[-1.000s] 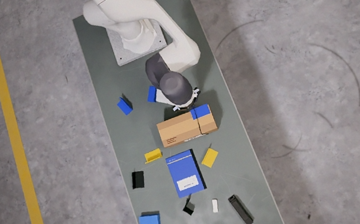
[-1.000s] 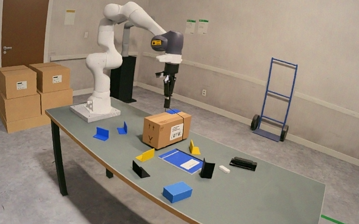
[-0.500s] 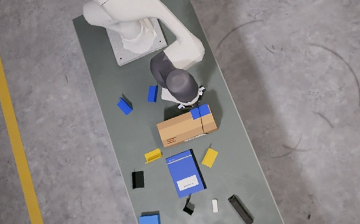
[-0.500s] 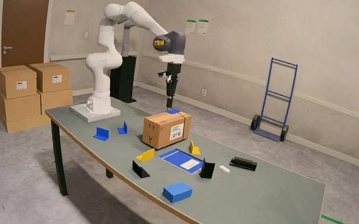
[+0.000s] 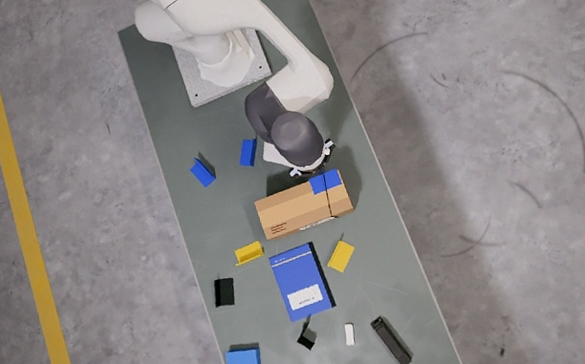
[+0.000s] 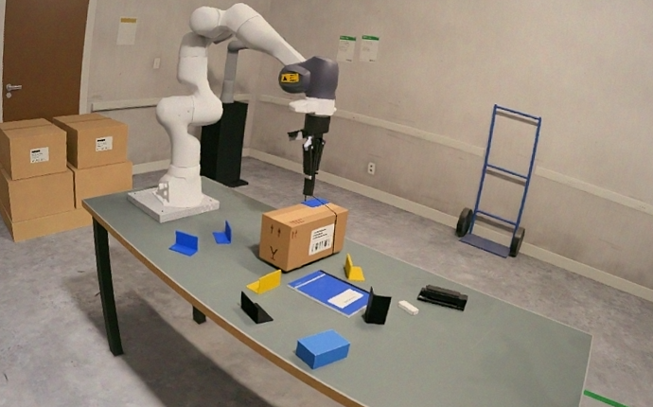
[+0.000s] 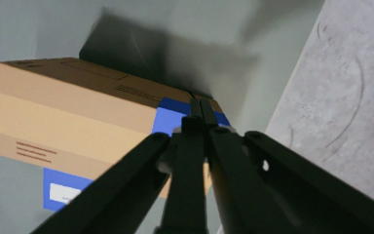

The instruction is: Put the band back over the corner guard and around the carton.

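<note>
carton (image 5: 284, 210) (image 6: 284, 239) (image 7: 73, 107) sits level on the grey-green table (image 5: 167, 134) (image 6: 487, 373) (image 7: 273, 63). taking clock directions from its middle in the top view, the blue corner guard (image 5: 318, 183) (image 6: 315, 203) (image 7: 168, 118) lies over its top edge at one o'clock.

the thin black band (image 5: 328, 201) (image 6: 335, 231) crosses the guard and top, then goes down the labelled side. in the top view its top run looks roughly square to the long edges. the exterior view shows it rising to the fingertips of the gripper (image 5: 322, 169) (image 6: 308, 193) (image 7: 201, 106), which is clenched on the band just above the guard, at one o'clock. the fingers hide much of the guard in the wrist view.

a blue notebook (image 5: 298, 277) (image 6: 326, 291) (image 7: 84, 182) lies flat at six o'clock. one yellow angle piece (image 5: 248, 253) (image 6: 264, 283) is at eight, another yellow piece (image 5: 340, 255) (image 6: 355, 272) at five. a light blue block (image 5: 243, 361) (image 6: 322, 348) lies at seven, well apart.
</note>
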Controlling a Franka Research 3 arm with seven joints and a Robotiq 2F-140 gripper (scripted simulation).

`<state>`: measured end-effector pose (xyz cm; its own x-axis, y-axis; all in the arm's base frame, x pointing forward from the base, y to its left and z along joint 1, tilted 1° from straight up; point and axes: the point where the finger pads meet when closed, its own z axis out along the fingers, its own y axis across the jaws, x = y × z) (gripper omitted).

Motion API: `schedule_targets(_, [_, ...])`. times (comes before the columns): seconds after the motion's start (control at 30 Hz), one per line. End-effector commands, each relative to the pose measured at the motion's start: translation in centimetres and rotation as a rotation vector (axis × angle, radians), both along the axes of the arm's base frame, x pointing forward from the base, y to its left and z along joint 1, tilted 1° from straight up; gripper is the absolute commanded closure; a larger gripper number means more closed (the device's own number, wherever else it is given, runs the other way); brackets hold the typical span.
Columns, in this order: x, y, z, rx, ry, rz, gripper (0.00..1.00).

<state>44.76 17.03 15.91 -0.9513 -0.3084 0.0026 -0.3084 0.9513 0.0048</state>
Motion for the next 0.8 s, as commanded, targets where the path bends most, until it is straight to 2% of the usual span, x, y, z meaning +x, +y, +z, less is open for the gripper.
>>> schedule_targets(0.0, [-0.3, 0.1, -0.1, -0.003, 0.009, -0.007, 0.9])
schedule_targets(0.77, [0.7, 0.1, -0.1, -0.003, 0.009, -0.007, 0.9])
